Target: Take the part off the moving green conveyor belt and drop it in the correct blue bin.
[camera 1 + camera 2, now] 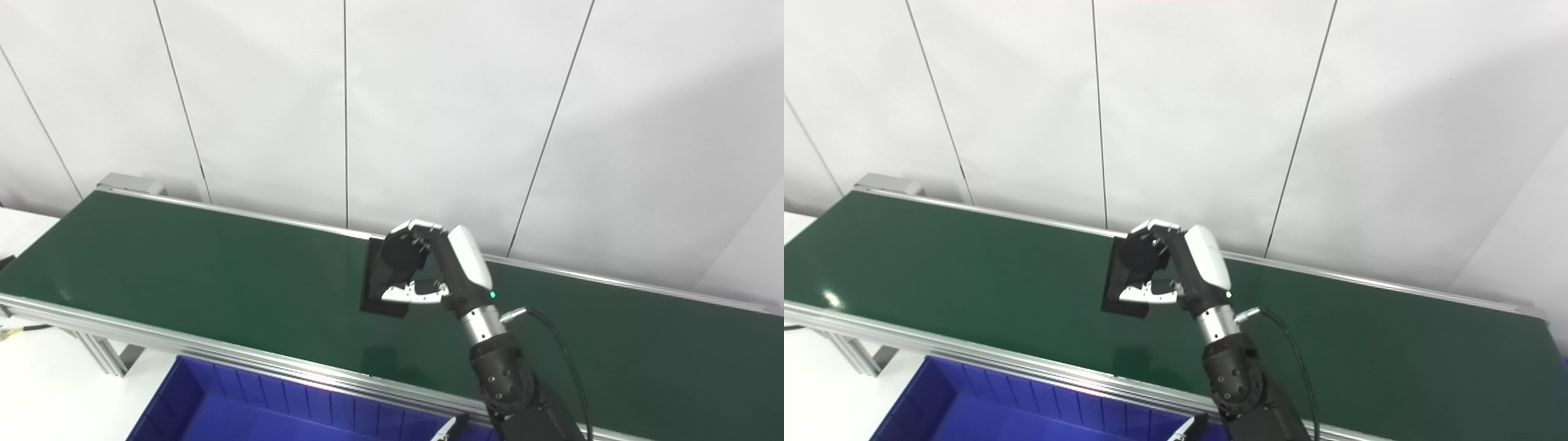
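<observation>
The right hand [422,269] wraps its fingers around the black part [383,278] above the green belt [184,263]. The blue bin [202,404] sits nearer, to the left.

Both head cams look down fwd at the green belt [184,263], side by side, sharing nearly the whole scene.

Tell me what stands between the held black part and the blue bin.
Nothing visible blocks the way. The right hand is closed on the black part over the green belt. Between it and the blue bin lie only bare belt and the conveyor's near aluminium rail, which the part must pass over.
</observation>
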Robot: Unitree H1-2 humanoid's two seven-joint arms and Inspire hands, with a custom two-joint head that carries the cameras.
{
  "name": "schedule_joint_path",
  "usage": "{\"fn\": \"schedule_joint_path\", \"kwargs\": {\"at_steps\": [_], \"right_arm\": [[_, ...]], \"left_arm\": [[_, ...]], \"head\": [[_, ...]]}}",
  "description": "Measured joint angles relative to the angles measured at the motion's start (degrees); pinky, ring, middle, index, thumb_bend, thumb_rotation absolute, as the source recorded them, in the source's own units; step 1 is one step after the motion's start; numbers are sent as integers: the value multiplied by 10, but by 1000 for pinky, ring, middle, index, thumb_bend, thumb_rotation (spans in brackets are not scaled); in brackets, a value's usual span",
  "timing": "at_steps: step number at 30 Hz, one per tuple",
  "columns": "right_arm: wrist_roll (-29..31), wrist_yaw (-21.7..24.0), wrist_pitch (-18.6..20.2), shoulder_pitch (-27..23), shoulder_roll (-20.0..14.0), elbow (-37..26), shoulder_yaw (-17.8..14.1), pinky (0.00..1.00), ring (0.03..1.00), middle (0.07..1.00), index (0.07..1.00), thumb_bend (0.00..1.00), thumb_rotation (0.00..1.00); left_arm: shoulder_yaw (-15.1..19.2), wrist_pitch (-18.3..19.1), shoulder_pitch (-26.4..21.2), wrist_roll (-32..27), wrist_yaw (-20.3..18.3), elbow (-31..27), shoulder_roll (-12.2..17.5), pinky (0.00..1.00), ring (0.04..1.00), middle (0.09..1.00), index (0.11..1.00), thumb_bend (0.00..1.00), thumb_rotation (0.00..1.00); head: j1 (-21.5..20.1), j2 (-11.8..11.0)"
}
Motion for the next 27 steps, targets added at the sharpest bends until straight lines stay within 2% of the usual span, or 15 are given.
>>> {"fn": "schedule_joint_path", "kwargs": {"at_steps": [3, 5, 9, 10, 12, 14, 16, 18, 19, 20, 22, 25, 27], "right_arm": [[1, 5, 15, 10, 1, -38, -11, 296, 388, 462, 532, 515, 0], [1, 5, 23, 17, 1, -68, -19, 285, 383, 462, 533, 514, 0], [0, 8, 44, 33, 2, -135, -33, 271, 374, 468, 540, 512, 0], [0, 8, 47, 36, 2, -143, -37, 264, 372, 468, 541, 512, 0], [-1, 8, 59, 47, 2, -165, -45, 248, 368, 470, 542, 511, 0], [0, 9, 72, 58, 2, -181, -53, 244, 368, 473, 542, 511, 0], [2, 9, 80, 69, 2, -197, -65, 241, 366, 472, 545, 510, 0], [6, 9, 85, 80, 2, -214, -75, 257, 372, 473, 544, 511, 0], [8, 9, 91, 85, 2, -225, -79, 258, 372, 473, 544, 511, 0], [8, 9, 95, 87, 2, -233, -82, 264, 373, 478, 544, 511, 0], [7, 9, 106, 94, 2, -255, -86, 269, 375, 479, 543, 512, 0], [-1, 9, 118, 115, 3, -291, -90, 275, 382, 484, 537, 513, 0], [-2, 9, 128, 138, 3, -309, -92, 272, 382, 486, 536, 513, 0]], "left_arm": [[12, 0, 0, 0, -7, -1, 5, 911, 998, 986, 1000, 1000, 923], [14, 0, 1, 1, -10, -9, 11, 931, 1000, 988, 1000, 1000, 922], [27, 0, 5, 0, -21, -21, 23, 983, 1000, 990, 1000, 1000, 925], [31, 0, 5, -1, -23, -23, 25, 989, 1000, 992, 1000, 1000, 927], [40, 0, 9, -15, -38, -37, 32, 998, 1000, 999, 1000, 1000, 914], [47, 0, 13, -27, -51, -50, 38, 997, 1000, 998, 1000, 1000, 927], [56, 0, 17, -33, -61, -58, 44, 998, 1000, 999, 1000, 1000, 939], [68, 0, 21, -39, -70, -61, 47, 1000, 1000, 1000, 1000, 1000, 970], [74, 0, 23, -43, -77, -62, 48, 1000, 1000, 1000, 1000, 1000, 971], [79, 0, 24, -48, -84, -64, 49, 1000, 1000, 1000, 1000, 996, 979], [91, 0, 26, -58, -103, -70, 50, 1000, 1000, 1000, 1000, 998, 981], [116, 0, 30, -75, -130, -78, 52, 1000, 1000, 1000, 1000, 1000, 983], [131, 0, 32, -81, -147, -80, 53, 1000, 1000, 997, 1000, 1000, 995]], "head": [[-21, 11], [-69, 33], [-91, 44], [-111, 53], [-119, 56], [-154, 65], [-154, 65], [-195, 75], [-195, 75], [-215, 78], [-219, 79], [-267, 90], [-272, 93]]}}
